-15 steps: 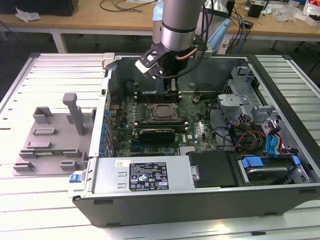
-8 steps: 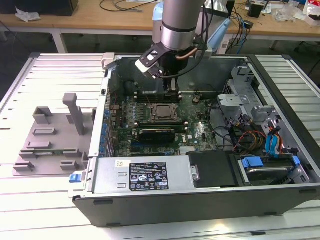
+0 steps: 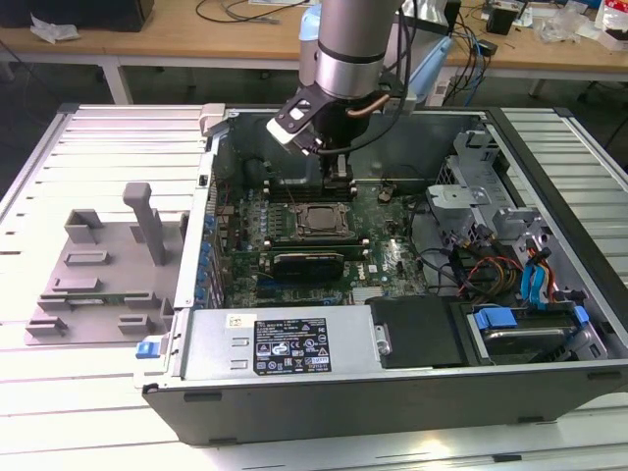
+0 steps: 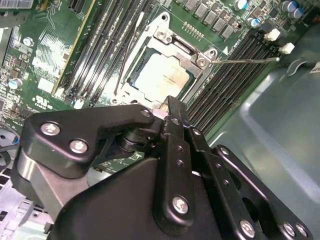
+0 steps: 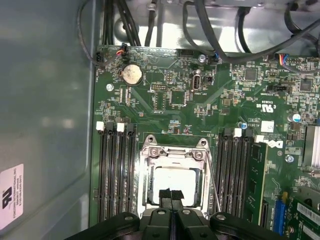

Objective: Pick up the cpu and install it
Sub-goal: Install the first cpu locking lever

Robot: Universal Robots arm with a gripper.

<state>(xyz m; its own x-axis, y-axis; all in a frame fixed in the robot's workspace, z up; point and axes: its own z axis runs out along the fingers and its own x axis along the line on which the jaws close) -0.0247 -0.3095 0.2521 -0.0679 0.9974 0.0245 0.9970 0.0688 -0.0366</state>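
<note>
Pincer (image 5: 170,193), tips together, close over cpu (image 5: 172,177) in socket (image 5: 174,152)

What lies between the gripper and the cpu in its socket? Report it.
Nothing. In the first wrist view the gripper has its tips right over an edge of the cpu, with no gap visible; whether they touch cannot be told.

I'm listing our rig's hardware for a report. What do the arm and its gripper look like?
The arm is a silver-grey cylinder with a dark band, ending in a black wrist. A small white-and-black box is fixed to its side, and a coppery curved cable loops beside thin black ones. The gripper is matte black, built of flat linked bars joined by silver screws.
</note>
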